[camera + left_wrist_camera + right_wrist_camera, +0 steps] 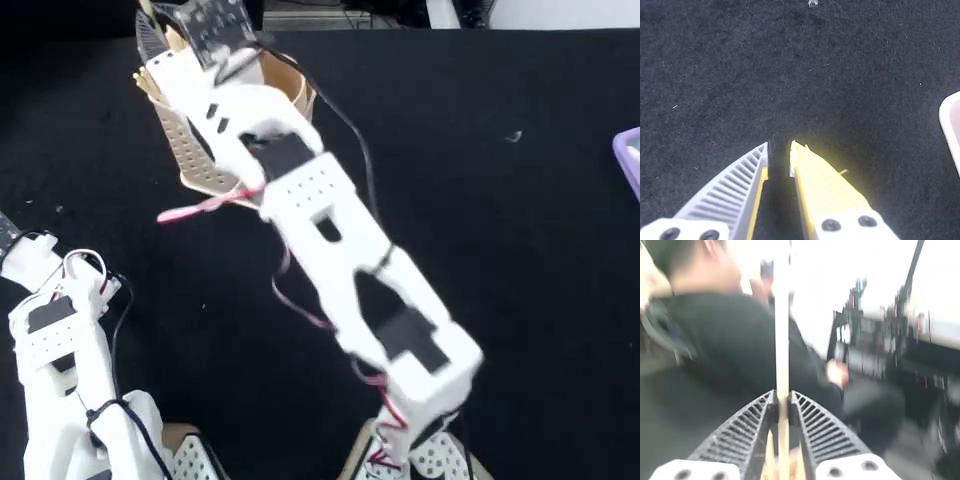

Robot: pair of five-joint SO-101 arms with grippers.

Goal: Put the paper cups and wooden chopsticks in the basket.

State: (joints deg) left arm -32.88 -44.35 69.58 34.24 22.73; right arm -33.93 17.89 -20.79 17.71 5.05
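My right gripper [782,396] is shut on a single wooden chopstick [782,315], which stands straight up between the jaws. In the high view this arm stretches from the near edge to the far left, with its gripper [160,45] over the pale perforated basket [195,150]. Chopstick ends [146,85] stick out at the basket's left side. A tan paper cup rim [292,78] shows inside the basket behind the arm. My left gripper [778,146] hangs low over bare black cloth at the near left, its jaws almost touching and nothing between them.
A purple container's edge [628,160] sits at the table's right side. A pale rounded object's edge [951,130] shows in the left wrist view. The right arm's pink and black cables [200,210] trail beside the basket. Black cloth [500,250] covers the table.
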